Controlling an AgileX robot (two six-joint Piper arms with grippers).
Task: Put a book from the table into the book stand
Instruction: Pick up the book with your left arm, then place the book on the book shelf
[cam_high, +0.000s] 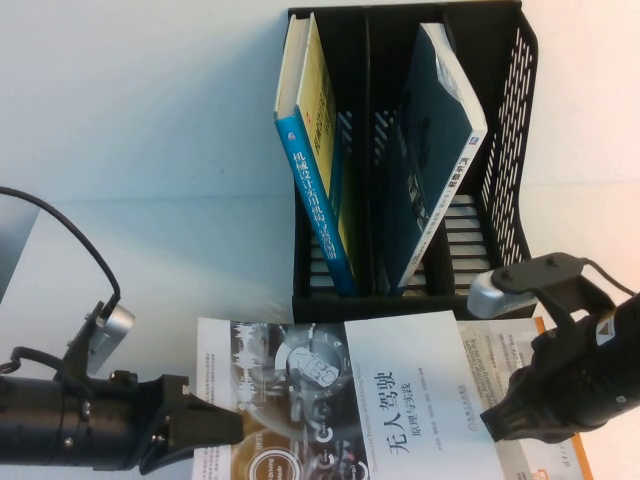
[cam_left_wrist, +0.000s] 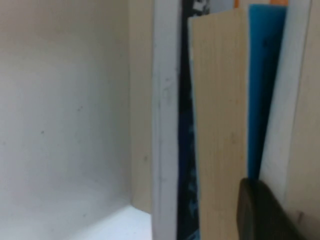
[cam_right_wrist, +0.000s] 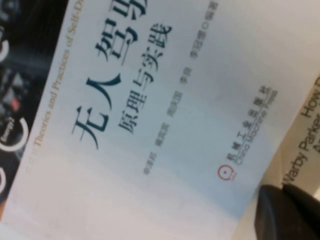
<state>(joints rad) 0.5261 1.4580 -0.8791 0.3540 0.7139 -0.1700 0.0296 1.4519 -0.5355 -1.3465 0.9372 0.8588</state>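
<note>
While the book (cam_high: 400, 400) is lying flat at the table's (cam_high: 150, 150) near edge before the book stand (cam_high: 420, 150), it is flanked by the left gripper (cam_high: 215, 428) and right gripper (cam_high: 497, 422); finger state cannot be told.

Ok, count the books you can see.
4: two upright in the book stand, a blue-spined one left and a dark teal one right; the book on the table, between the left gripper and right gripper, over an orange-edged one, mostly hidden.

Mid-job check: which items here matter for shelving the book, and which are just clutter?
Job:
white book on table
black book stand
left gripper at book's left edge
right gripper at its right edge

Clutter:
blue book, teal book, both slotted
orange-edged book beneath
</note>
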